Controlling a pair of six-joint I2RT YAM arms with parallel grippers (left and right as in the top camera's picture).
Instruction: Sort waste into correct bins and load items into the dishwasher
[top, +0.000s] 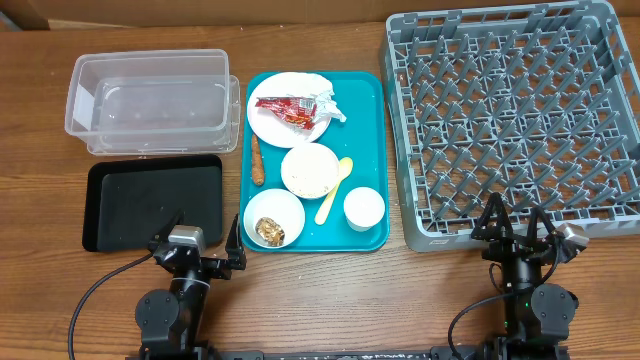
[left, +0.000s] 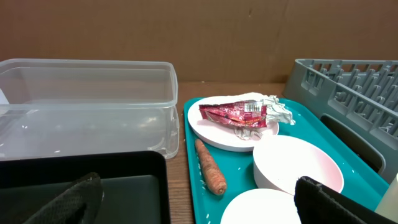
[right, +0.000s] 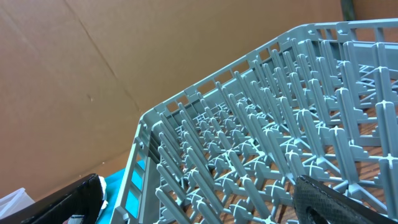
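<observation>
On the teal tray (top: 372, 150) a white-pink plate (top: 272, 125) holds a crumpled red wrapper with white tissue (top: 295, 108). A carrot lies at its left, also in the left wrist view (left: 210, 167). One bowl (top: 308, 170) holds rice grains, another bowl (top: 274, 217) holds a brown food lump (top: 268, 229). A yellow spoon (top: 334, 189) and a white cup (top: 364, 208) lie beside them. The clear tub (top: 150, 95), black tray (top: 150, 200) and grey dish rack (top: 515, 120) stand around. My left gripper (top: 205, 245) is open and empty at the front. My right gripper (top: 517, 228) is open and empty at the rack's front edge.
A brown cardboard wall (left: 186, 31) stands behind the table. The wooden table (top: 360, 300) shows in front of the trays. Loose rice grains (left: 202, 182) lie on the teal tray by the carrot.
</observation>
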